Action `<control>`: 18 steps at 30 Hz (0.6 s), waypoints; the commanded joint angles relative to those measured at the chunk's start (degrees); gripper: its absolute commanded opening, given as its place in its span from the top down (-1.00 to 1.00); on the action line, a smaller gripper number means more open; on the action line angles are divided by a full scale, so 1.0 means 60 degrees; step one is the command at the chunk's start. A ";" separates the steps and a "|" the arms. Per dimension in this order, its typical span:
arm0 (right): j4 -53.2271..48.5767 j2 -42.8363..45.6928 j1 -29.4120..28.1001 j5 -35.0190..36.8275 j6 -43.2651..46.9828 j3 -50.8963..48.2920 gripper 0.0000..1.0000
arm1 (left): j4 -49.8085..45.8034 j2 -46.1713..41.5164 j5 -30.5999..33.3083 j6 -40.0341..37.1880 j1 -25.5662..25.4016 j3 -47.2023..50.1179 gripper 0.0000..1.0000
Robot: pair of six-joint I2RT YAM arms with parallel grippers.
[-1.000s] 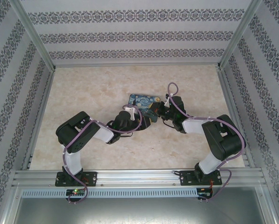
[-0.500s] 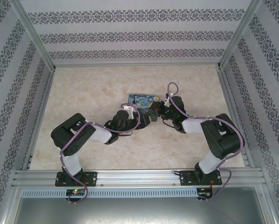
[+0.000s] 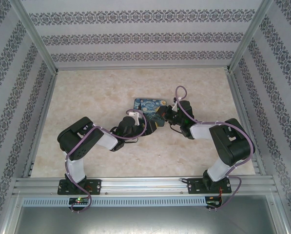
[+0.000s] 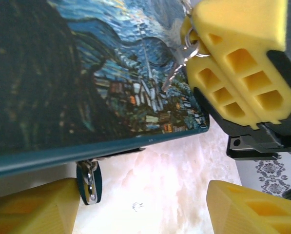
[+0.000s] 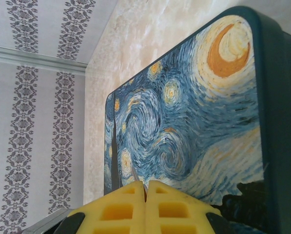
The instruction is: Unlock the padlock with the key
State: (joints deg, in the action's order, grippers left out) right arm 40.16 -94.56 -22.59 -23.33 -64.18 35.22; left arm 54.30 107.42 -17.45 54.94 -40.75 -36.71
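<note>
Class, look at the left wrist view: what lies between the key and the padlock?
The tin box's painted lid and dark rim span that stretch in the left wrist view: key over the lid, padlock below the rim.

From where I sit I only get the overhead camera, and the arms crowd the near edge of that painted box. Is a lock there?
Observer: Yes, the left wrist camera shows the padlock hanging under the edge of the tin box.
Operator: Is it being held?
Observer: No, the left gripper is open; the padlock sits beside one finger, unclamped.
Operator: And the key?
Observer: The right gripper is shut on the key, over the box.
</note>
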 commanded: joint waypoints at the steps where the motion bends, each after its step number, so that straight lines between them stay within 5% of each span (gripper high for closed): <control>1: -0.0179 -0.0192 0.0029 0.0036 0.0014 -0.0201 1.00 | -0.0376 0.0102 0.0400 -0.0058 0.0039 0.0017 -0.42; 18: -0.0060 -0.0259 0.0044 0.0044 -0.0031 -0.0289 1.00 | -0.2098 0.0142 0.1684 -0.1064 -0.0157 -0.0424 -0.28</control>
State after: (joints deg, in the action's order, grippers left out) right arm 40.60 -94.67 -22.59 -23.33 -64.38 35.07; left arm 48.31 107.42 -12.73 52.86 -41.54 -38.37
